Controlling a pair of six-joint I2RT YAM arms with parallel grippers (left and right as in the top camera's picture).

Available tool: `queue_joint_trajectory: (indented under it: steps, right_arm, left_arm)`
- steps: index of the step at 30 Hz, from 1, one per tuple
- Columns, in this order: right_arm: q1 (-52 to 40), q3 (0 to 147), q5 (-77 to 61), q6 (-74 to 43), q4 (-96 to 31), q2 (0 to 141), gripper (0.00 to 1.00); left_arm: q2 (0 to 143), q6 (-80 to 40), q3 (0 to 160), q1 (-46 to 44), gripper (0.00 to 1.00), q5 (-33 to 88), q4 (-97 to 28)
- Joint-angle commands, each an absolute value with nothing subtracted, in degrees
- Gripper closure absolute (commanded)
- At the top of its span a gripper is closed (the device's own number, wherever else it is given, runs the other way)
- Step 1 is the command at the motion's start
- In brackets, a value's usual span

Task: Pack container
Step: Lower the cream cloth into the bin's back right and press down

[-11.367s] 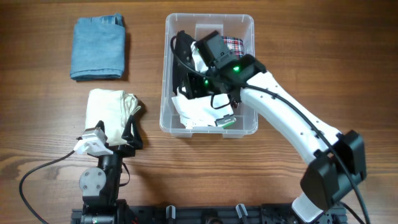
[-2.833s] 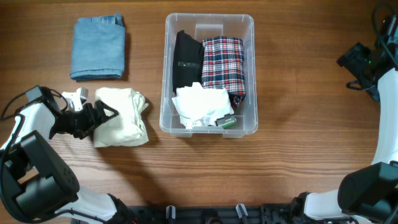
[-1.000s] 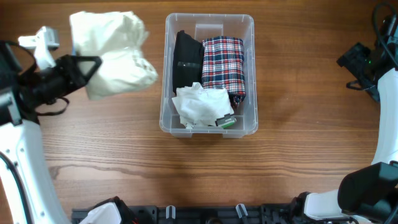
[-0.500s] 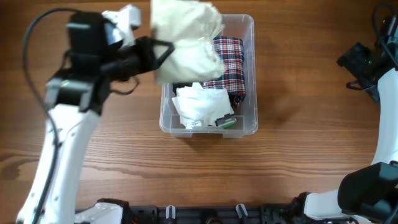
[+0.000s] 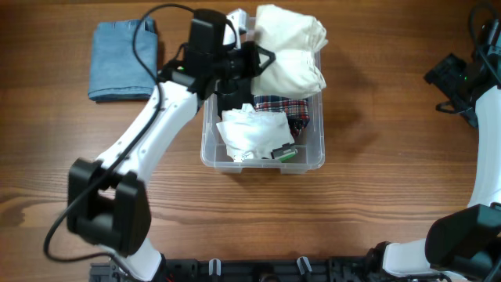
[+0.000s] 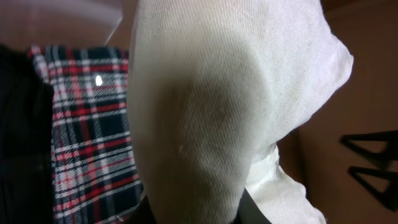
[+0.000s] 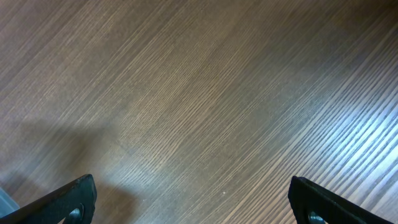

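Hovering over the far end of the container (image 5: 263,167), your left gripper (image 5: 264,59) is clamped on a bundled cream cloth (image 5: 290,48), which hangs above the bin's rear right corner and covers that rim in the overhead view. In the left wrist view the cream cloth (image 6: 224,106) fills most of the frame, so you cannot see the fingers clearly there.

The container, a clear rectangular bin, stands on the wooden table (image 5: 376,204) near its middle. Inside it, a black garment (image 5: 228,98) lies along the left wall, a red-and-navy plaid garment (image 5: 283,106) lies beside it on the right, and a crumpled white cloth (image 5: 252,133) sits at the near end. A small green item (image 5: 286,154) rests against the white cloth.

A folded blue denim piece (image 5: 124,61) lies on the table to the left, apart from the bin.

Your right gripper (image 7: 193,202) is over bare wood at the table's right edge, its jaws spread wide and holding nothing.
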State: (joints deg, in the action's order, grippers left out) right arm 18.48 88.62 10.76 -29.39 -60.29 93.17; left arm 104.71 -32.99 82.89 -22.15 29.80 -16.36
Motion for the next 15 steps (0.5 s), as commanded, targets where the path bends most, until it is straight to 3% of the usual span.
queue_joint_trajectory:
  steps: [1, 15]
  right_arm:
    - [18.5, 88.5, 11.1, -30.1, -60.0, 93.4, 0.00]
    - [18.5, 88.5, 11.1, -30.1, -60.0, 93.4, 0.00]
  left_arm:
    - [107.1, -33.9, 84.6, -22.0, 0.86, 30.5, -14.8]
    - [111.5, -33.5, 84.6, -21.9, 0.70, 25.4, -9.8]
